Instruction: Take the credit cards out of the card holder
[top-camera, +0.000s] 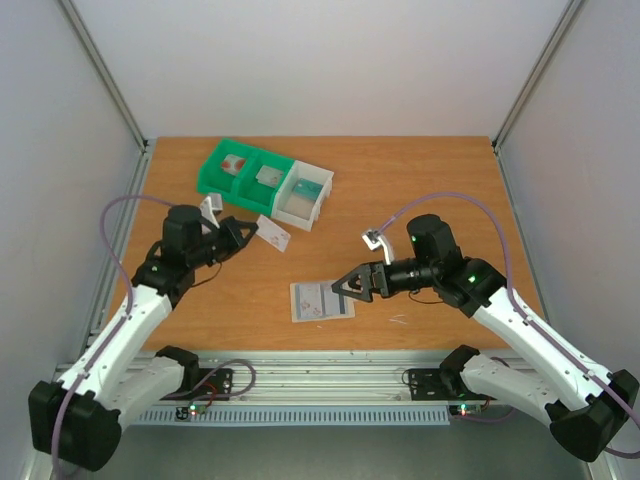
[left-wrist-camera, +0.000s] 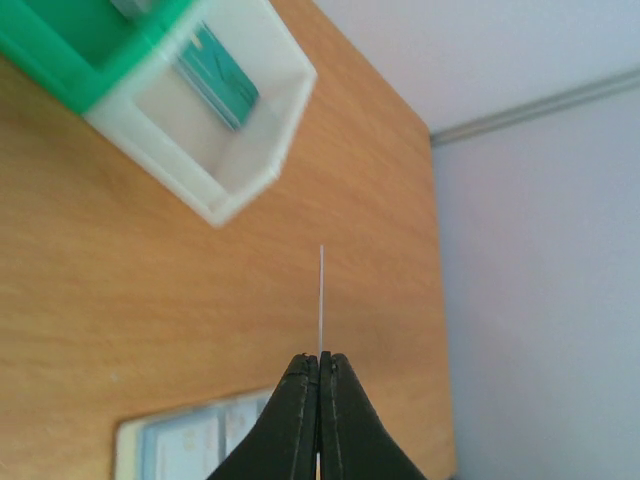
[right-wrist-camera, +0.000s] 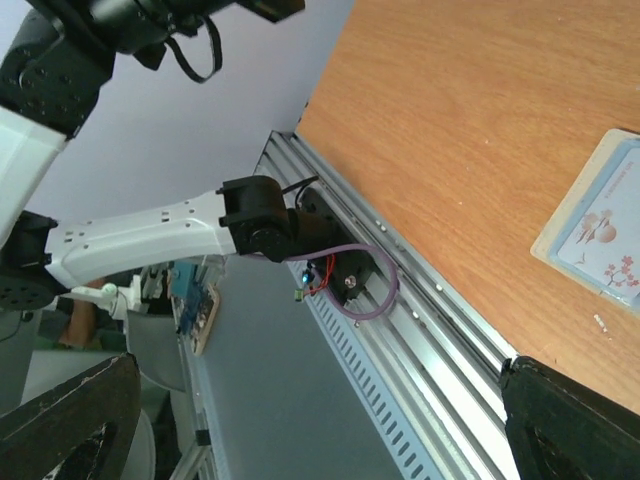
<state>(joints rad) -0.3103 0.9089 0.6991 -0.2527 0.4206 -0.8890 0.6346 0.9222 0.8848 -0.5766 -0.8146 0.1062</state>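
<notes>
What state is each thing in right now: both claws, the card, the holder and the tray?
left gripper: shut on the white card.
white card: out of the card holder, pinched at one edge.
card holder: lying flat on the table, ungripped.
right gripper: open, holding nothing, beside the card holder.
tray: on the table, cards in its compartments.

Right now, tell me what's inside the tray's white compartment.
A flat teal item in the white compartment; the wall covers part of it, and anything beneath it is hidden.
</notes>
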